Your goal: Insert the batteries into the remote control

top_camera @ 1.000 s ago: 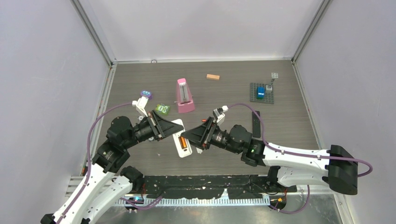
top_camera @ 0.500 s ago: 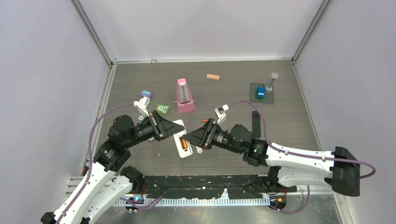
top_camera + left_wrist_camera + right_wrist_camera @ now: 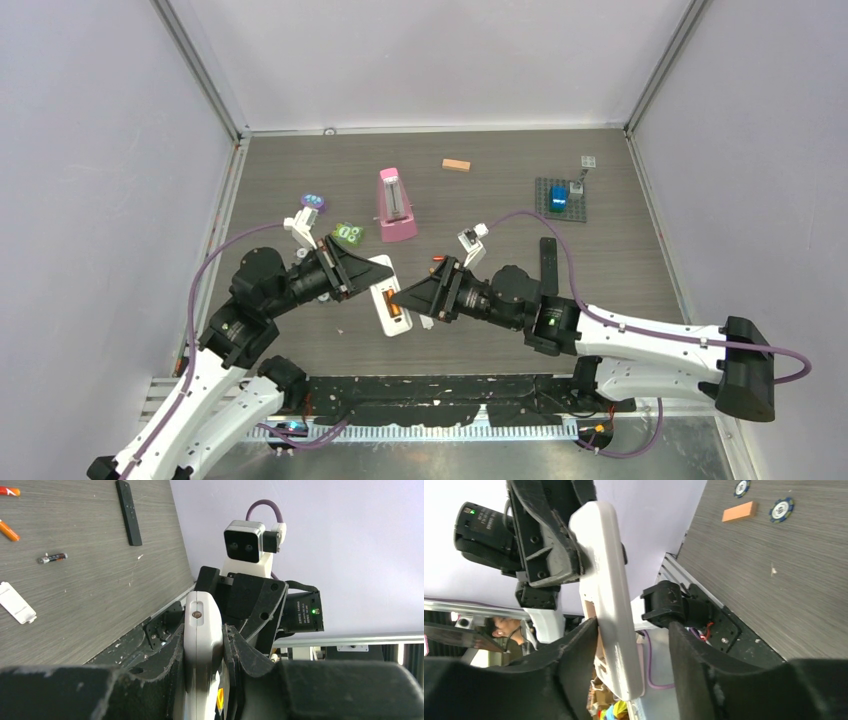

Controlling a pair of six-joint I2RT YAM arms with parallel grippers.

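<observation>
The remote control (image 3: 202, 622) is clamped in the left end effector (image 3: 204, 642), so that it is steadied for loading. The right end effector (image 3: 631, 626) is spread astride it, seemingly to seat the orange battery (image 3: 393, 306) at its tips.

Remote control (image 3: 202, 630): white, slim, was raised off the table (image 3: 100, 580), with one orange cell (image 3: 395, 309) in its open compartment. Three loose batteries lay flat and apart on the table: orange battery (image 3: 9, 530), red battery (image 3: 9, 491), dark red battery (image 3: 52, 557).

Right hand (image 3: 393, 297) shifted slightly nearer along remote (image 3: 396, 326).
</observation>
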